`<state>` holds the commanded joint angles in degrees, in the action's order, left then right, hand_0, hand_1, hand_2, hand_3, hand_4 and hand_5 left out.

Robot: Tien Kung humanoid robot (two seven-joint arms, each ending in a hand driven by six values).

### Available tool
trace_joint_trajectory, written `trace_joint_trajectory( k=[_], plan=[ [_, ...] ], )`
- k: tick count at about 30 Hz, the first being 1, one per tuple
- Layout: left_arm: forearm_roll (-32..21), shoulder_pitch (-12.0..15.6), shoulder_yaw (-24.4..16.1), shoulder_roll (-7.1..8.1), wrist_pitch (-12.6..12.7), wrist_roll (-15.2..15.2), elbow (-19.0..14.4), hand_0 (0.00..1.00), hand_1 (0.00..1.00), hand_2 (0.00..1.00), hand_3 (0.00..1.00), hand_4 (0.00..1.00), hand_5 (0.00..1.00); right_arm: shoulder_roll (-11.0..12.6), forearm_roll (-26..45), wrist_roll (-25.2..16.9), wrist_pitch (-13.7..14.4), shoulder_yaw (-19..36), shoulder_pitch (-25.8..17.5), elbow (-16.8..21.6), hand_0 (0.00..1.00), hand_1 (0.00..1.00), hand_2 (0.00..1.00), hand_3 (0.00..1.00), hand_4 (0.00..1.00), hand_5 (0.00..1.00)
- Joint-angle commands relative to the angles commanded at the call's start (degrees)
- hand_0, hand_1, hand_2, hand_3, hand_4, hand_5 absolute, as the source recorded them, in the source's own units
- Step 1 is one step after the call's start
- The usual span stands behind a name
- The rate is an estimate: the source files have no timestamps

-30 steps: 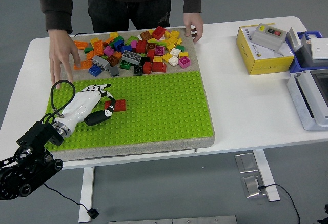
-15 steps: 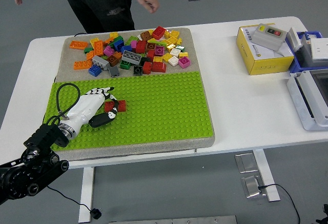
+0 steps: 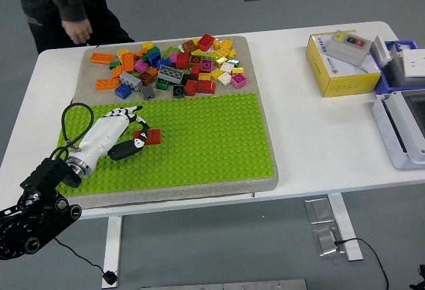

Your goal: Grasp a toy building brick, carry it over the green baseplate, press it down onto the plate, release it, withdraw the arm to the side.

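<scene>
A red studded toy brick is pinched between thumb and fingers of the white-shelled left robot hand and held against the bright green studded baseplate near its left side, while a loose multicoloured brick pile is seen behind and a person's hand hangs at the far left.

Glossy moulded plastic on the heaped bricks. Studded, slightly shiny plastic across the green baseplate. Rough, matt grey foam-like slab beneath. Smooth white bench. Glossy white shell on left hand. Yellow cardboard box.
</scene>
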<state>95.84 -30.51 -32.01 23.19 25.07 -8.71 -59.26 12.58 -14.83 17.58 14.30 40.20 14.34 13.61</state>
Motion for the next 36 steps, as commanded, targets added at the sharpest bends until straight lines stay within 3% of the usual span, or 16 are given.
trace_joint_trajectory(
  k=[8, 9, 14, 15, 19, 22, 27, 31, 36],
  plan=[
    [-0.7, 3.9, -7.0, 4.91, -0.6, -1.2, -8.1, 0.971, 0.934, 0.92, 0.616, 0.328, 0.651, -0.1, -0.4, 0.4, 1.6, -0.8, -0.1, 0.3, 0.663, 0.602, 0.581, 0.705, 0.539, 0.949],
    [-2.0, 4.8, -8.3, 5.76, -1.4, -1.7, -9.2, 0.908, 0.844, 0.845, 0.787, 0.549, 0.619, -0.2, -1.0, 0.7, 2.2, -0.6, -0.1, 0.4, 0.663, 0.611, 0.595, 0.71, 0.529, 0.95],
    [-8.5, 8.7, -14.1, 9.02, -4.6, -6.3, -13.3, 0.908, 0.844, 0.845, 0.787, 0.549, 0.619, -0.3, -1.6, 0.7, 3.8, -0.7, -0.1, 0.6, 0.663, 0.611, 0.595, 0.71, 0.529, 0.95],
    [-9.9, 9.6, -15.4, 9.6, -5.1, -7.5, -14.2, 0.751, 0.724, 0.752, 0.816, 0.64, 0.639, -0.3, -1.4, 0.5, 3.9, -0.9, -0.1, 0.7, 0.662, 0.615, 0.644, 0.707, 0.512, 0.96],
    [-15.0, 12.8, -19.4, 10.53, -6.4, -11.2, -17.1, 0.751, 0.724, 0.752, 0.816, 0.64, 0.639, -0.3, -0.3, -0.7, 4.6, -2.4, -0.1, 0.6, 0.662, 0.615, 0.644, 0.707, 0.512, 0.96],
    [-21.1, 16.2, -22.9, 9.61, -7.5, -13.3, -20.1, 0.706, 0.69, 0.705, 0.784, 0.617, 0.613, -0.4, 2.0, -2.7, 5.5, -4.5, 0.1, 0.5, 0.644, 0.607, 0.639, 0.696, 0.497, 0.948],
    [-30.6, 19.8, -26.9, 5.3, -8.4, -14.1, -22.0, 0.699, 0.683, 0.694, 0.777, 0.582, 0.596, -0.7, 3.2, -4.0, 6.2, -5.6, -0.1, 0.5, 0.638, 0.607, 0.638, 0.692, 0.493, 0.942],
    [-36.4, 20.5, -27.8, 1.71, -8.0, -13.9, -21.4, 0.699, 0.683, 0.694, 0.777, 0.582, 0.596, -0.9, 3.1, -4.1, 6.4, -5.6, -0.3, 0.4, 0.638, 0.607, 0.638, 0.692, 0.493, 0.942],
    [-40.9, 19.3, -25.8, -0.39, -7.2, -13.5, -19.8, 0.699, 0.681, 0.687, 0.77, 0.549, 0.591, -1.3, 3.7, -4.5, 6.3, -6.1, -0.2, 0.3, 0.638, 0.607, 0.637, 0.694, 0.497, 0.947]
  ],
)
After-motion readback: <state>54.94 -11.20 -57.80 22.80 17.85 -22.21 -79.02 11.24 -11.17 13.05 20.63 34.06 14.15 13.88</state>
